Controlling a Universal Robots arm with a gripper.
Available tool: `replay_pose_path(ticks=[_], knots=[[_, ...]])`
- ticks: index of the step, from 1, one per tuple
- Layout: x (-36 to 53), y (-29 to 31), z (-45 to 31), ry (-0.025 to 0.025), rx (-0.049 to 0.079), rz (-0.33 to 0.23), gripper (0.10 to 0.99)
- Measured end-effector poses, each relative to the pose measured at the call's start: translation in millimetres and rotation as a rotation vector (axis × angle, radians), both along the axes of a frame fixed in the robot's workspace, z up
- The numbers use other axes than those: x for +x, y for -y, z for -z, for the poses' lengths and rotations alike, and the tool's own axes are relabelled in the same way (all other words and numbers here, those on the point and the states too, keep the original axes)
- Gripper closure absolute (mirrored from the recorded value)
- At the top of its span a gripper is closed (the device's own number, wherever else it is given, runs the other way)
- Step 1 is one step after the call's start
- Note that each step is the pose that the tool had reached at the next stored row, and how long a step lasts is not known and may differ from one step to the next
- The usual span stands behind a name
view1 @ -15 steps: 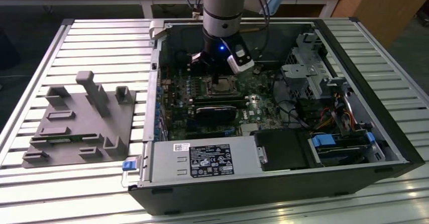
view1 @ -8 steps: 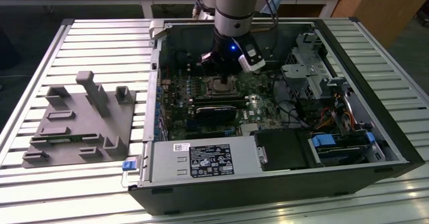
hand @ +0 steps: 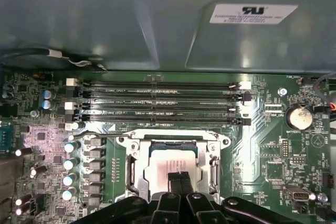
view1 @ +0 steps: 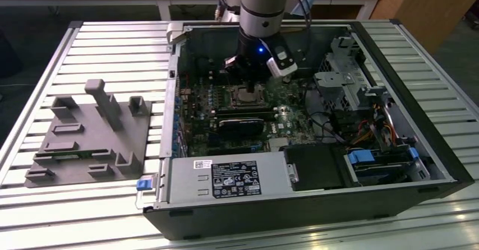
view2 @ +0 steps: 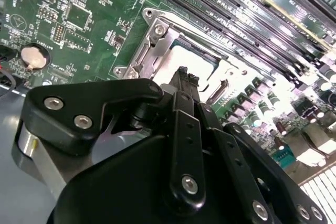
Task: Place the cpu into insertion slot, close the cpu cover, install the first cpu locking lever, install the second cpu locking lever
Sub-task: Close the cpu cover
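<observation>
Inside the open computer case, the cpu (hand: 160, 165) lies with its silver top showing in the insertion slot (view1: 245, 96) on the green board. The cpu cover (hand: 173, 136), a silvery frame, lies flat around the chip; in the second wrist view the cpu (view2: 191, 59) and cover (view2: 149, 43) show the same. My gripper (hand: 178, 178) hangs straight above the chip, shut, its black fingertips (view2: 182, 74) pressed together with nothing between them, at or just over the chip's top. A thin lever handle (hand: 76, 137) pokes out beside the socket. The gripper (view1: 247, 83) stands over the socket in the exterior view.
Long black memory slots (hand: 157, 103) run beside the socket, with capacitors (hand: 70, 163) and a coin battery (hand: 298, 117) nearby. The power supply (view1: 224, 180) and drive cage (view1: 344, 87) stand inside the case. A grey fixture (view1: 90, 138) sits on the slatted table.
</observation>
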State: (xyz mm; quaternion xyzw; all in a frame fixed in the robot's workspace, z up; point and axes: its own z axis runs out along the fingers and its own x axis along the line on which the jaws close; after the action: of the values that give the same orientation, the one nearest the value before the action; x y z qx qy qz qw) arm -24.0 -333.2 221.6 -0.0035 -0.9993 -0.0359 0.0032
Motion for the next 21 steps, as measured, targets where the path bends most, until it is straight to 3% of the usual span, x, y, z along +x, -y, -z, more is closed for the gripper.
replay_pose_path(ticks=[10, 12, 14, 16, 21], knots=[[0.0, 0.0, -12.8, 0.0051, 0.000, 0.000, 0.980], [-0.4, 0.0, -12.9, 0.0134, 0.000, 0.000, 0.980], [-1.4, 0.0, -12.8, 0.0272, -0.001, 0.000, 0.980], [-3.7, 0.0, -12.9, 0.0348, -0.001, 0.000, 0.980], [-6.6, 0.0, -12.3, 0.0372, -0.001, 0.020, 0.980]])
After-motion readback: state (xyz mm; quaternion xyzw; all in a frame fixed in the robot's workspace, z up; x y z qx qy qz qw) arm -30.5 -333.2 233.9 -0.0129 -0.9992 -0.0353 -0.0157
